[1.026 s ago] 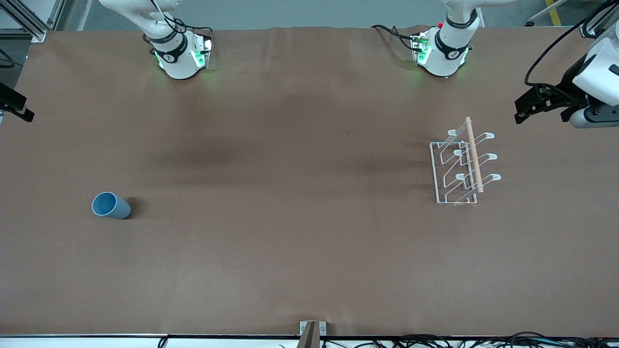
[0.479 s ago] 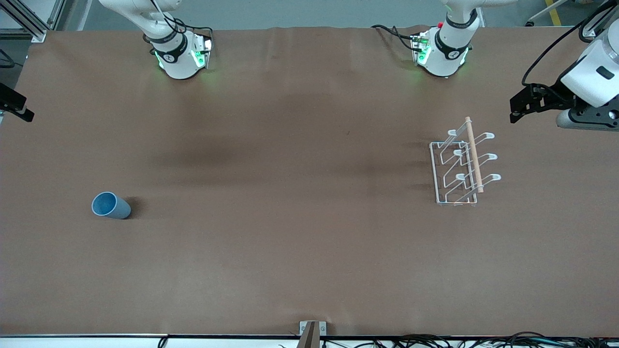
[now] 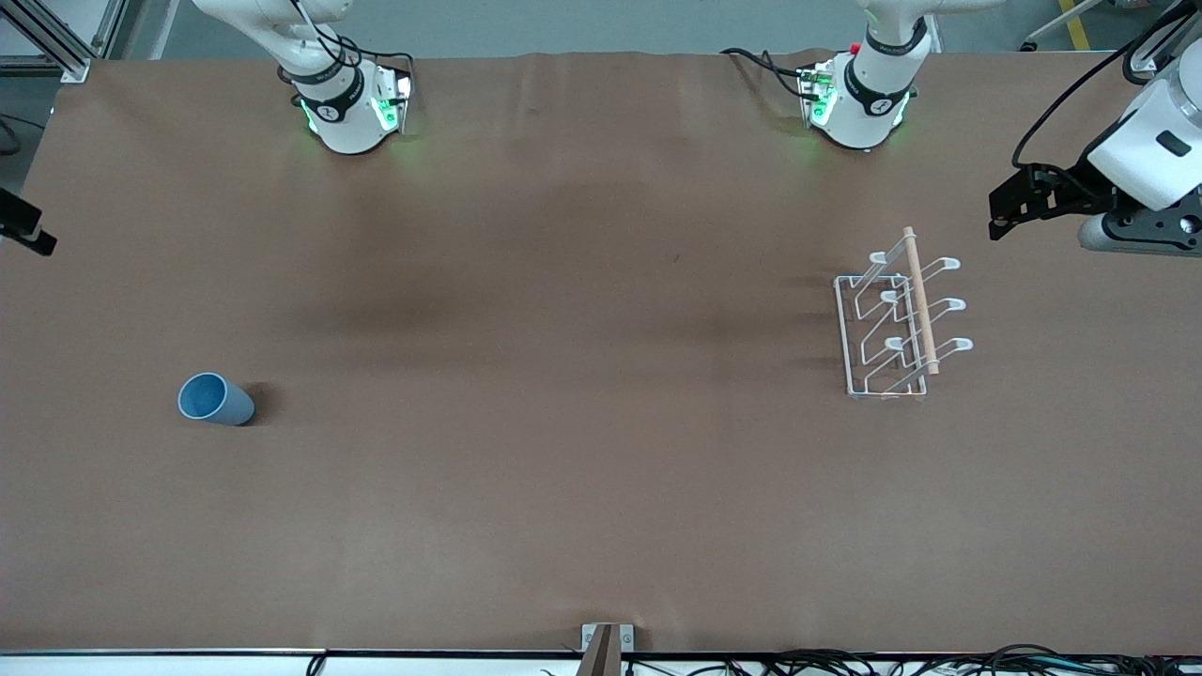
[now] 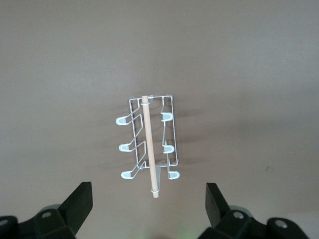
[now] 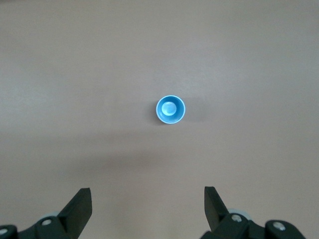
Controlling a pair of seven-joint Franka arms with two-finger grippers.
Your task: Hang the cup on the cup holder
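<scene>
Front view: cup [image 3: 215, 399] stands upright on the table [image 3: 563, 488], nearest the camera, toward my right arm's end. Cup holder [image 3: 900, 319] sits farther from the camera, toward my left arm's end, well apart from the cup. My left gripper [image 3: 998, 222] is up over the table near the holder, jaws wide, empty. My right gripper [image 5: 148, 206] is up high near the cup, jaws wide, empty.

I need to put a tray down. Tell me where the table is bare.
The widest bare stretch of table lies between the cup and the cup holder. The strip nearer the camera than both is bare too. Nothing is crowded; only the arm bases occupy the robots' edge.
</scene>
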